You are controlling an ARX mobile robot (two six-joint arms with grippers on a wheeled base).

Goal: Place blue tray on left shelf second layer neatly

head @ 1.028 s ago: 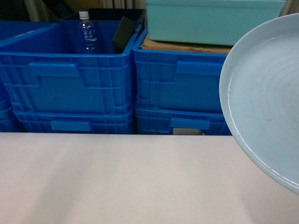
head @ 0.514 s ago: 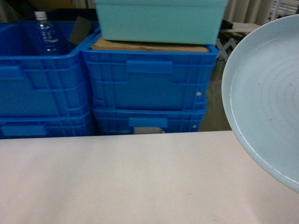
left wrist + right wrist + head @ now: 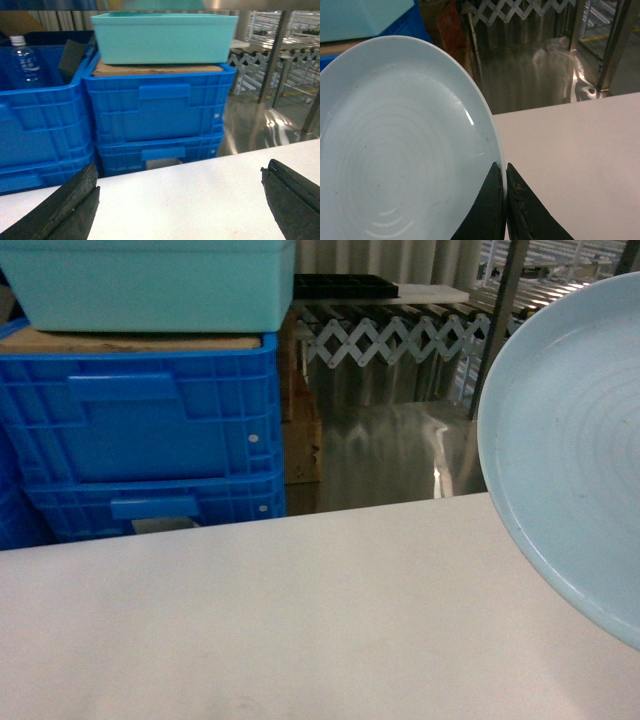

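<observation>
Warehouse: stacked blue crates (image 3: 150, 430), metal racking (image 3: 280, 50), polished concrete floor (image 3: 390, 455).

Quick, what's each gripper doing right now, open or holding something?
Left gripper: open, holding nothing.
Right gripper: shut on the rim of the blue tray.

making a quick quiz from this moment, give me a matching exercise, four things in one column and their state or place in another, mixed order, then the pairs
1. blue tray
2. left gripper
3. teal bin
4. water bottle

A. standing inside a dark blue crate
B. open, holding nothing
C. pinched at its rim by the right gripper
D. resting on cardboard atop the stacked blue crates

Pairs: 1-C, 2-B, 3-D, 4-A
</observation>
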